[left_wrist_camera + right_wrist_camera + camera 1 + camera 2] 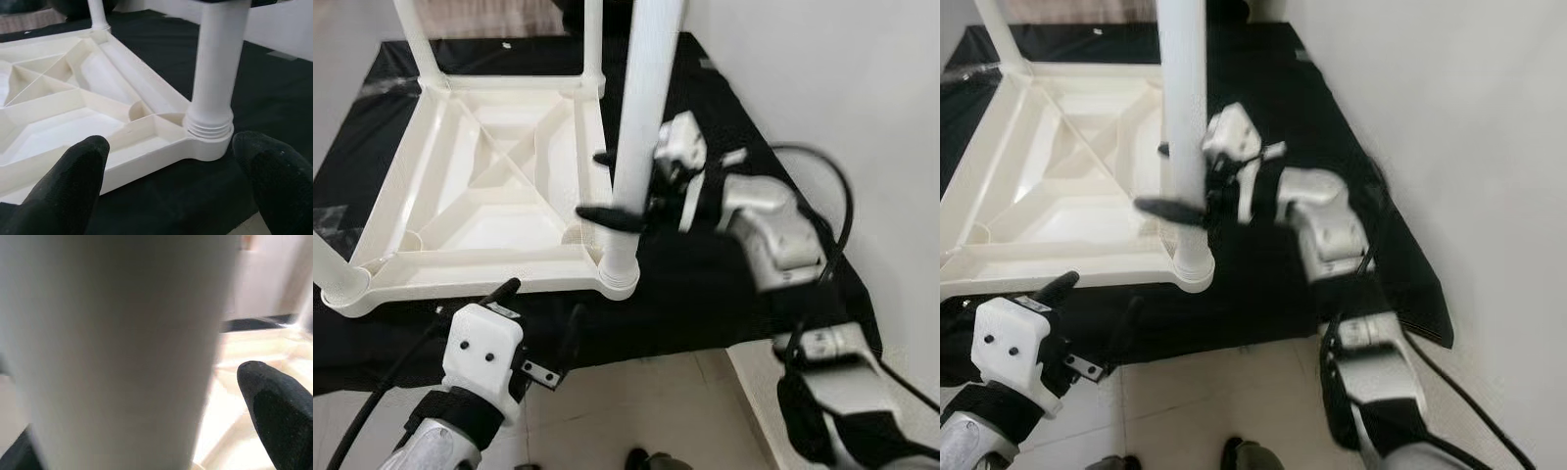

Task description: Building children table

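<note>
A white plastic table top [470, 266] lies upside down on a black cloth [705, 284]. A thick white leg [641, 117] stands upright in its near right corner socket [208, 142]. My right gripper [589, 184] reaches in from the right at mid-height of that leg, open, one black finger on the far side and one on the near side. In the right wrist view the leg [117, 347] is very close, with a narrow gap to one fingertip [274, 406]. My left gripper [538, 311] hovers low before the table's front edge, open and holding nothing, pointing at the corner socket.
Two more legs [416, 39] [592, 44] rise from the far corners and another [328, 259] from the near left one. A white wall [842, 78] stands close on the right. Pale floor tiles [636, 411] border the cloth in front, and a black cable [842, 196] loops by my right arm.
</note>
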### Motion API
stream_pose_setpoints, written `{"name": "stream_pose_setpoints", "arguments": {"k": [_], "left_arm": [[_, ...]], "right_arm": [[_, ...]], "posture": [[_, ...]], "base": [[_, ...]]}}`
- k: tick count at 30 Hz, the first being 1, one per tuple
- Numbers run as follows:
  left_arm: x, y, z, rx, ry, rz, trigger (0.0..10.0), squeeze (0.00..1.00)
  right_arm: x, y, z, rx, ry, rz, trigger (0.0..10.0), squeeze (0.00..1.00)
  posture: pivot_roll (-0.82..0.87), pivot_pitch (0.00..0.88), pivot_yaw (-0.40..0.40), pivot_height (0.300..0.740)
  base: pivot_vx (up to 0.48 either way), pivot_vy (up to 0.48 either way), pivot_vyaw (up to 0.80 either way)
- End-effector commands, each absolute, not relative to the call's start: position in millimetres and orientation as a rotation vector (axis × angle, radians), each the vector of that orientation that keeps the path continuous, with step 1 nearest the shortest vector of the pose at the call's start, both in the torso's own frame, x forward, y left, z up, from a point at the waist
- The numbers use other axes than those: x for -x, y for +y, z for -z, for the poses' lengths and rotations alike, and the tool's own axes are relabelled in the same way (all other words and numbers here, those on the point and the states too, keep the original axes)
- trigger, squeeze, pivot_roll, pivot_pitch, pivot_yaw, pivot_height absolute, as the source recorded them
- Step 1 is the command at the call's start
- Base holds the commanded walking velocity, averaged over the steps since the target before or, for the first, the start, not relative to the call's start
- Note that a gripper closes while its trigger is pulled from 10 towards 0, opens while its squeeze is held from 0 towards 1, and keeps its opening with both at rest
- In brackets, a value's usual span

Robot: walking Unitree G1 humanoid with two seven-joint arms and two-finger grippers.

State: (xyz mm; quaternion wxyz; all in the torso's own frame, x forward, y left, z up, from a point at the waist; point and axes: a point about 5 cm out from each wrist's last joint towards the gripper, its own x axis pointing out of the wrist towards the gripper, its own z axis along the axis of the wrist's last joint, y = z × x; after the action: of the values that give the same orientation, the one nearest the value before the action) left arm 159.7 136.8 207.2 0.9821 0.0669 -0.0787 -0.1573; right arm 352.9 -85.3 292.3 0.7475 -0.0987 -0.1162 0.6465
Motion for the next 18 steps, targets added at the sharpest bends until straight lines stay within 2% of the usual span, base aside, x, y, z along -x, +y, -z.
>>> {"name": "stream_pose_setpoints", "arguments": {"k": [1, 2, 3, 4, 5, 6, 18], "left_arm": [[-156, 136, -207, -0.130, -0.147, 0.317, 10.0, 0.00], [-154, 136, -207, -0.130, -0.141, 0.314, 10.0, 0.00], [-153, 137, -207, -0.130, -0.136, 0.311, 10.0, 0.00], [-153, 137, -207, -0.130, -0.136, 0.311, 10.0, 0.00], [-152, 137, -206, -0.130, -0.129, 0.309, 10.0, 0.00], [-150, 137, -205, -0.129, -0.125, 0.306, 10.0, 0.00], [-149, 137, -204, -0.127, -0.117, 0.303, 10.0, 0.00]], "right_arm": [[-354, -89, -294, 0.202, -0.273, -1.430, 10.0, 0.00], [-356, -90, -299, 0.169, -0.279, -1.475, 10.0, 0.00], [-358, -91, -302, 0.138, -0.280, -1.517, 9.0, 0.00], [-358, -91, -302, 0.138, -0.280, -1.517, 9.0, 0.00], [-359, -92, -305, 0.113, -0.278, -1.554, 1.8, 0.00], [-360, -93, -306, 0.094, -0.271, -1.588, 0.0, 0.00], [-364, -97, -304, 0.107, -0.257, -1.682, 0.0, 0.00]], "posture": [[0.15, 0.238, -0.125, 0.740], [0.16, 0.253, -0.129, 0.740], [0.16, 0.253, -0.129, 0.740], [0.16, 0.253, -0.129, 0.740], [0.16, 0.258, -0.130, 0.740], [0.16, 0.264, -0.132, 0.740], [0.16, 0.264, -0.131, 0.740]], "base": [[0.000, 0.000, 0.00], [0.000, 0.000, 0.00], [0.000, 0.000, 0.00], [0.000, 0.000, 0.00], [0.000, 0.000, 0.00], [0.000, 0.000, 0.00], [0.000, 0.000, 0.00]]}}
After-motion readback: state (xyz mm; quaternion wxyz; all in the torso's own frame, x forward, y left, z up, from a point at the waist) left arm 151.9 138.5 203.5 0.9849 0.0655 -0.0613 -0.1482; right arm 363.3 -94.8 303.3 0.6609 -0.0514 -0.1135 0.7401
